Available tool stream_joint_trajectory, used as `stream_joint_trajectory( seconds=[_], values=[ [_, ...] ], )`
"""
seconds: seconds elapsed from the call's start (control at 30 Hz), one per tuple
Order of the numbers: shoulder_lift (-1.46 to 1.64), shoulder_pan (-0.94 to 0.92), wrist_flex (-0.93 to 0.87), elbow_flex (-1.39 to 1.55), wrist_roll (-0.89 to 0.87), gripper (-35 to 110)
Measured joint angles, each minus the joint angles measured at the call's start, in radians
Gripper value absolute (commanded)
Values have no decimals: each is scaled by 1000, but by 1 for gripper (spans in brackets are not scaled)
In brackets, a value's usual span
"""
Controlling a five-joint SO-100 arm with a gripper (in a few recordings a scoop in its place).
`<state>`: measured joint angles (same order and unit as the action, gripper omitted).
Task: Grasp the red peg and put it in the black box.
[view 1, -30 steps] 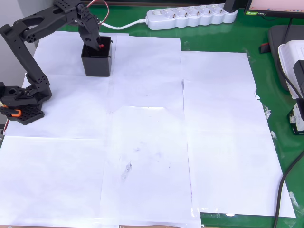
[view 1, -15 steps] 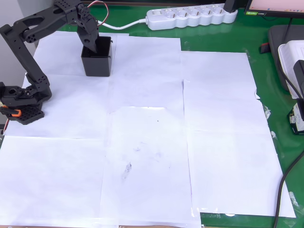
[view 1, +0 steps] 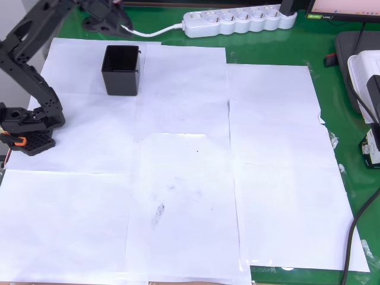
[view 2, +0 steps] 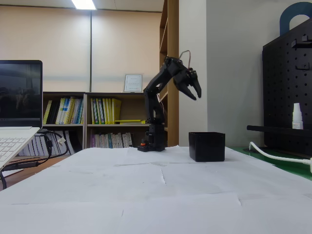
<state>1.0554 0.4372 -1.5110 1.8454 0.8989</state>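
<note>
Gripper (view 2: 196, 92) is seen raised above the box (view 2: 207, 146) in the fixed view, jaws parted by a narrow gap, nothing gripped or touched. In the overhead view the gripper (view 1: 107, 15) is placed beyond the box (view 1: 122, 70), near a white cable (view 1: 151, 29). Box is set upright on white paper (view 1: 184, 178). Peg cannot be made out; box interior is too dark to tell.

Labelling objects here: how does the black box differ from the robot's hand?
The black box sits on the paper; the hand hangs in the air above it. The black box is a plain square tub with an open top; the hand is a two-fingered claw, its fingers parted. Both are black.
</note>
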Motion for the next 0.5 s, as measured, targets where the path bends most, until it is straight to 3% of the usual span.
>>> stream_joint_trajectory(
  seconds=[0.2, 0.37, 0.5],
  values=[
    [-155, -299, 190, -321, 169, 0],
    [-342, -505, 517, -910, 410, 0],
    [-525, -546, 580, -1333, 545, 0]
  ],
)
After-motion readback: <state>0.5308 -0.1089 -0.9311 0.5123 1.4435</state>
